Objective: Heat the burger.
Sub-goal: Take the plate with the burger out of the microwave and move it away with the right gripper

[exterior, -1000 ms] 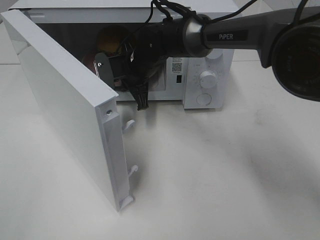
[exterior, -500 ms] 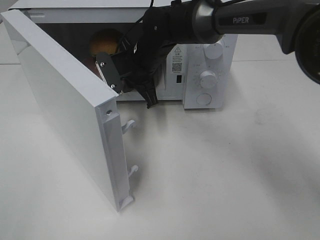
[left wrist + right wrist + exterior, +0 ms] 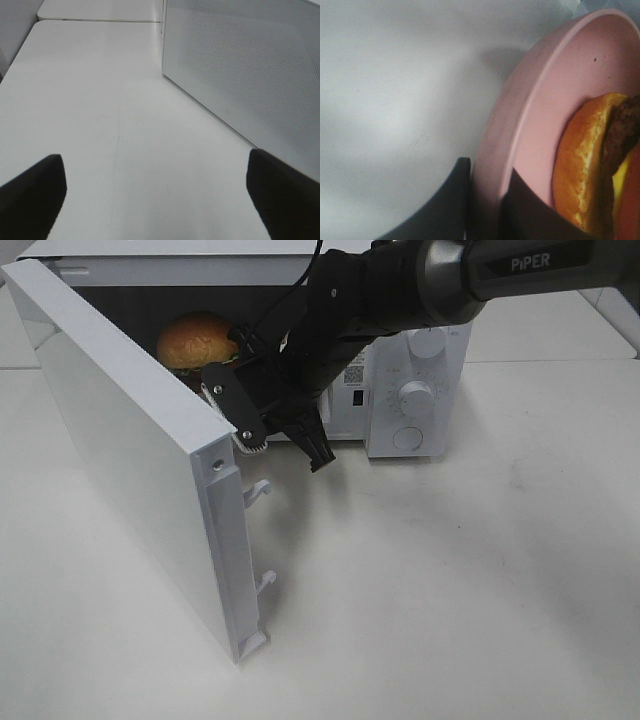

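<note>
Now burger (image 3: 197,340) sat inside microwave (image 3: 415,390), more exposed than a second ago. Right gripper (image 3: 485,200) pinched pink plate (image 3: 520,130) rim, had shifted doorward (plate not released). Left gripper (image 3: 155,195) wide, empty over tabletop (image 3: 100,115). Door (image 3: 130,455) open.

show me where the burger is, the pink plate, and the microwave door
burger (image 3: 196,338), high exterior view, on the top of its bun.
pink plate (image 3: 540,85), right wrist view, on its rim.
microwave door (image 3: 120,460), high exterior view, on the open door's outer panel.
</note>
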Controlling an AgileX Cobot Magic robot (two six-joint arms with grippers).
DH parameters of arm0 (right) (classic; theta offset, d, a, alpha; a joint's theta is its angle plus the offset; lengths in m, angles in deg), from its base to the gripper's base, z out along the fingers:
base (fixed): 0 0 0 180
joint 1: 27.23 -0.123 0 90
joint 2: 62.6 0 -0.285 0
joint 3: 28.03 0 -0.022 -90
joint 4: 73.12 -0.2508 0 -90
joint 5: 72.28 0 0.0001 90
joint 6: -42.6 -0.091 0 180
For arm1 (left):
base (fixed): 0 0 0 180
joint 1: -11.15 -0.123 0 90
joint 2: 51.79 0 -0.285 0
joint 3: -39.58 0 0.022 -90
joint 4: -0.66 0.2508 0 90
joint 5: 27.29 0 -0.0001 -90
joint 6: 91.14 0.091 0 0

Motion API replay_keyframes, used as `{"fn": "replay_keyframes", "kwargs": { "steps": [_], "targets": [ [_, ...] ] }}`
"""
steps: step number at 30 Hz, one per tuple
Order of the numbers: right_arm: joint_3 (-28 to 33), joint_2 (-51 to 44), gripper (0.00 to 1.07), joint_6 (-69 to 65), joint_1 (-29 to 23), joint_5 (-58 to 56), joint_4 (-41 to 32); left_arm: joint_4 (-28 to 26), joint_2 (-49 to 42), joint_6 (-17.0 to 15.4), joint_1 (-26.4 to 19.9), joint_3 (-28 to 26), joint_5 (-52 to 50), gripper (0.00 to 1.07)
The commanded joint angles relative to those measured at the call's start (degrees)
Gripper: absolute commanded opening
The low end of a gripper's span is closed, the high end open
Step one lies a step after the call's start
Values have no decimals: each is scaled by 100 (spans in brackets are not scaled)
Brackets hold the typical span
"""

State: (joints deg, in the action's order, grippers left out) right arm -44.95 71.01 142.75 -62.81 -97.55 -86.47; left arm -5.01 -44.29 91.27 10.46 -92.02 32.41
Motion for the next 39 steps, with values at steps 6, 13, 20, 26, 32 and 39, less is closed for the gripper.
{"fn": "replay_keyframes", "kwargs": {
  "steps": [6, 13, 20, 26, 32, 39],
  "targets": [
    [613, -642, 0, 653, 6, 413, -493, 6, -109, 11, -6, 23, -29, 90],
    [1020, -888, 0, 991, 11, 544, -831, 0, -109, 11, -6, 23, -29, 90],
    [1421, -1169, 0, 1261, 11, 567, -1083, 0, -109, 11, -6, 23, -29, 90],
    [1811, -1495, 0, 1249, 11, 567, -945, 0, -109, 11, -6, 23, -29, 90],
    [2143, -1690, 0, 1232, 11, 636, -808, 0, -109, 11, -6, 23, -29, 90],
    [2676, -2131, 0, 1845, 143, 825, -1650, 0, -109, 11, -6, 23, -29, 90]
  ]
}}
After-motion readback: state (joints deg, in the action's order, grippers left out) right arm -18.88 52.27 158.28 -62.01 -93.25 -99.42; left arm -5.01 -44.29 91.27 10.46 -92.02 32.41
